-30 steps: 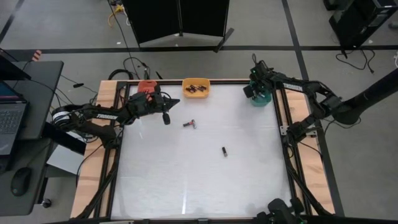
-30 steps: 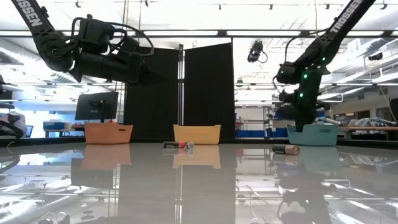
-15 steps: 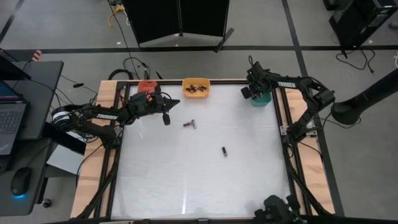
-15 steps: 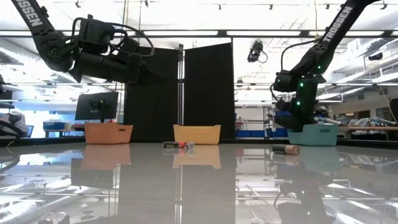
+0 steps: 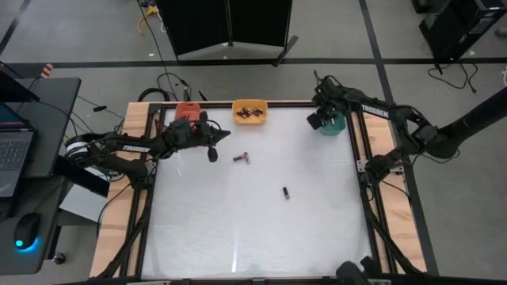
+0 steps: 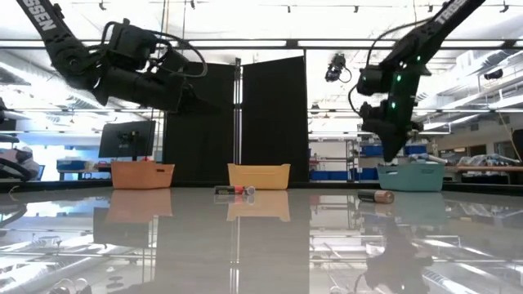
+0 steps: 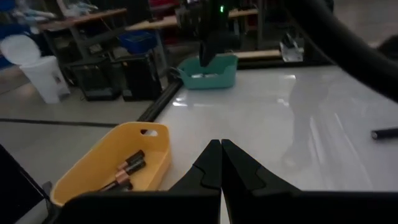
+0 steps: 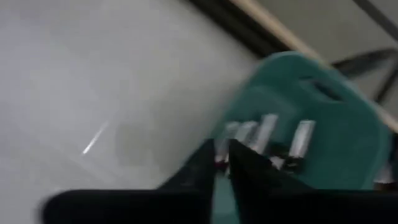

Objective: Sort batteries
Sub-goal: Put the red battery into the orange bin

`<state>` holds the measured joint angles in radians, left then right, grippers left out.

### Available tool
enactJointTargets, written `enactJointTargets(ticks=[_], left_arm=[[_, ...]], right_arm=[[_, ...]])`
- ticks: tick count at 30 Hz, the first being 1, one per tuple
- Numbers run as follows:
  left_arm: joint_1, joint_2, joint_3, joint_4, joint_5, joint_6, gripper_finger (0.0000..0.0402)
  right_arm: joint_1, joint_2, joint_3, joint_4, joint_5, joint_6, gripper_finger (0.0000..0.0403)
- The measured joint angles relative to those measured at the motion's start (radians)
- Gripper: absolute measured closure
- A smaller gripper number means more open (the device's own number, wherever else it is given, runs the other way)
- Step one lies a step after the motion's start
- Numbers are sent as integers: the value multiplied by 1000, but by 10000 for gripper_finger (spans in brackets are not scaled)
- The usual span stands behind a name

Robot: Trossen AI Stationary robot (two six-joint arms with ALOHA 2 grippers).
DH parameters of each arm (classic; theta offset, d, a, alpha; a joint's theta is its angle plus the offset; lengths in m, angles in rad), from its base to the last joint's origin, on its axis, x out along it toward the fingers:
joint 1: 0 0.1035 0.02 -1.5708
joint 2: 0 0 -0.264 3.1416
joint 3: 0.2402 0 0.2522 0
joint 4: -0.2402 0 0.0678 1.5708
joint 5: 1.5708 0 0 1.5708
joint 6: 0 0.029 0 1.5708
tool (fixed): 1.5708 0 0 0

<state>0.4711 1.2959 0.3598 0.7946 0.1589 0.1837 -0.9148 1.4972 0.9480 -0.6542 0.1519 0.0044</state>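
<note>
Three bins sit along the far edge of the white table [image 5: 253,229]: an orange-red bin [image 5: 187,109] at the left corner, a yellow bin [image 5: 249,112] in the middle and a teal bin [image 5: 336,123] at the right corner. Off the table's left side there's a laptop [image 5: 14,150] and a mouse [image 5: 26,234] on a dark desk.

The left gripper [image 5: 211,147] hangs above the table just in front of the orange-red bin, jaws shut with nothing between them, as the left wrist view shows the tips touching. The right gripper [image 5: 315,120] hovers at the teal bin's inner side, jaws slightly open and empty in its wrist view.

Three batteries are out loose, two of them touching. One battery with a red band [image 5: 242,158] lies flat between the left gripper and the table's middle, long axis running roughly left-right. The dark battery [image 5: 286,192] lies near the centre, long axis running near-far.

The yellow bin holds a few batteries [image 7: 126,168] lying side by side, and the teal bin has several silvery batteries [image 8: 267,140] in a row.
</note>
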Motion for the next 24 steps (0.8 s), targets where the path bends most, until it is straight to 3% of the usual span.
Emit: enactJointTargets(ticks=[2, 7, 16, 24], left_arm=[[-16, -9, 31, -81, 0, 14, 395], [-53, -28, 116, -280, 0, 21, 395], [-94, -35, 192, -553, -1, -11, 395], [-112, -35, 192, -677, -9, -94, 394]], right_arm=[[49, -37, -17, -3, -30, -16, 385], [190, -126, -110, 110, -68, -19, 389], [436, -216, -390, 687, -271, 55, 395], [648, -124, -505, 1088, -280, 108, 395]])
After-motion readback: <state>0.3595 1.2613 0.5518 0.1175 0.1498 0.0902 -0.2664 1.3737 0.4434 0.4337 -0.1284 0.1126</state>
